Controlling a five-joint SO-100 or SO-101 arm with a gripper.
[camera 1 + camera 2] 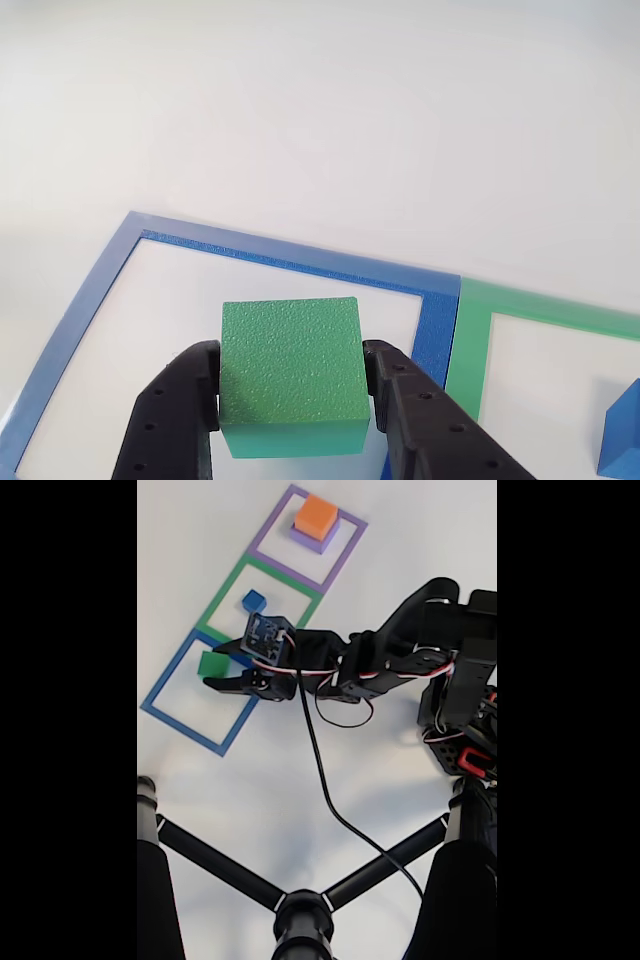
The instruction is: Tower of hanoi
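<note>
My tool (292,400) grips the green cube (291,375) squarely over the blue frame (290,259) (faces flush); advise lowering level before releasing.

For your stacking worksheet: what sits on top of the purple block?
An orange block rests on the purple block; the purple block's top face beneath it is covered.

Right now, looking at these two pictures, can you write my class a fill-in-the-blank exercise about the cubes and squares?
1. The pincer grips the ____ cube.
2. That cube sits over the ____ square.
3. The orange cube rests on a ____ cube.
4. The blue cube lies inside the ____ square.

Missing words: green; blue; purple; green
</note>
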